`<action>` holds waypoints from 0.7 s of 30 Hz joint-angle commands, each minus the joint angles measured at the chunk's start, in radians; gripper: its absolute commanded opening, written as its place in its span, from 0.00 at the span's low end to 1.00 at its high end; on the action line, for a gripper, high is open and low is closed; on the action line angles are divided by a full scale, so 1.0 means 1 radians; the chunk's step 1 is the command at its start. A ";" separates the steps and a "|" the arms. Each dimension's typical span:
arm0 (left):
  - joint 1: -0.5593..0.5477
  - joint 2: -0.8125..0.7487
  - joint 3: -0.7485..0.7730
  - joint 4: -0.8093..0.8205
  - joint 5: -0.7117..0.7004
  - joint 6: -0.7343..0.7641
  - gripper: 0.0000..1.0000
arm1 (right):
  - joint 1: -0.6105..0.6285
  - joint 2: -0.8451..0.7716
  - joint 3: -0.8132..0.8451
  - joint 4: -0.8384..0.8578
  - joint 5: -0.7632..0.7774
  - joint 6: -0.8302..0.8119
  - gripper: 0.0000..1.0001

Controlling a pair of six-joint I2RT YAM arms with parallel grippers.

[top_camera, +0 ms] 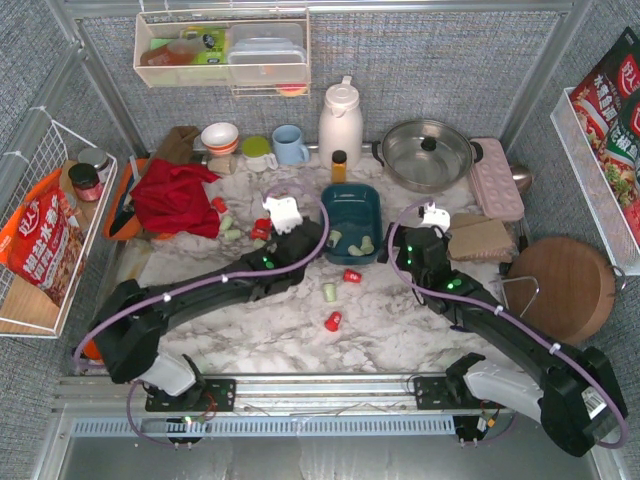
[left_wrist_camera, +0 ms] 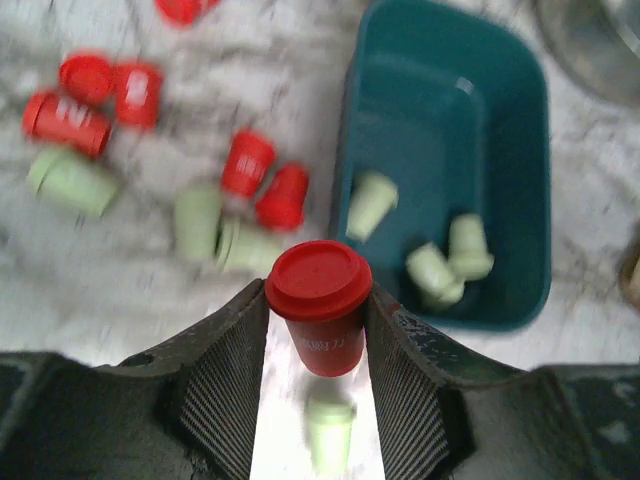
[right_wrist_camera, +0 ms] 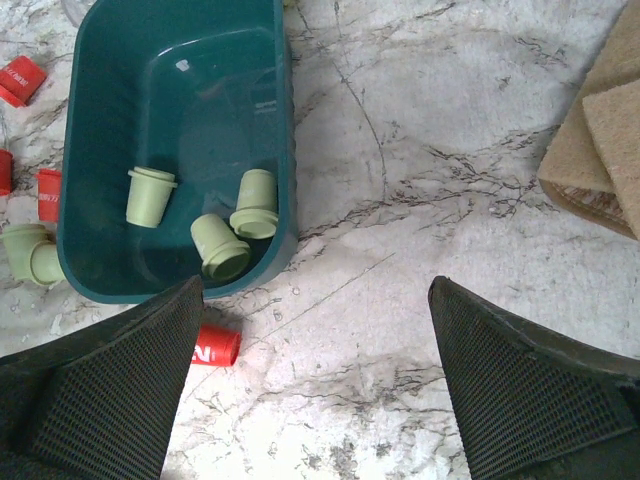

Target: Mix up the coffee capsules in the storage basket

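Observation:
My left gripper [left_wrist_camera: 318, 320] is shut on a red capsule [left_wrist_camera: 320, 305] and holds it above the table, just left of the teal storage basket [left_wrist_camera: 520, 180]. The basket [top_camera: 351, 208] holds three mint green capsules [right_wrist_camera: 220, 245]. Several red and green capsules [left_wrist_camera: 200, 215] lie loose on the marble left of the basket. A green capsule [top_camera: 329, 292] and two red ones [top_camera: 333, 321] lie in front of it. My right gripper [right_wrist_camera: 315, 380] is open and empty, over bare marble just right of the basket [right_wrist_camera: 285, 120], a red capsule [right_wrist_camera: 215, 346] by its left finger.
A red cloth [top_camera: 175, 195], a light-blue mug [top_camera: 290, 144], a white jug [top_camera: 340, 122], a lidded pot [top_camera: 428, 152] and a pink tray [top_camera: 496, 177] stand at the back. A round wooden board [top_camera: 565, 287] and brown pads [right_wrist_camera: 600, 130] are at the right. A wire rack [top_camera: 50, 230] hangs left.

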 commanded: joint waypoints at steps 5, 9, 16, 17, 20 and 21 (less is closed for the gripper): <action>0.125 0.271 0.209 0.495 0.190 0.372 0.52 | 0.002 -0.030 -0.012 0.018 0.046 0.008 0.99; 0.128 0.387 0.310 0.469 0.184 0.383 0.56 | 0.003 -0.028 -0.015 0.020 0.051 0.010 0.99; 0.134 0.470 0.396 0.405 0.190 0.321 0.70 | 0.033 -0.029 -0.013 0.029 0.087 -0.008 0.99; 0.134 0.480 0.407 0.390 0.190 0.311 0.73 | 0.038 -0.027 -0.013 0.032 0.097 -0.014 0.99; 0.133 0.483 0.418 0.383 0.207 0.302 0.81 | 0.048 -0.023 -0.012 0.035 0.104 -0.026 0.99; 0.134 0.473 0.414 0.387 0.215 0.305 0.84 | 0.051 -0.023 -0.010 0.035 0.108 -0.029 0.99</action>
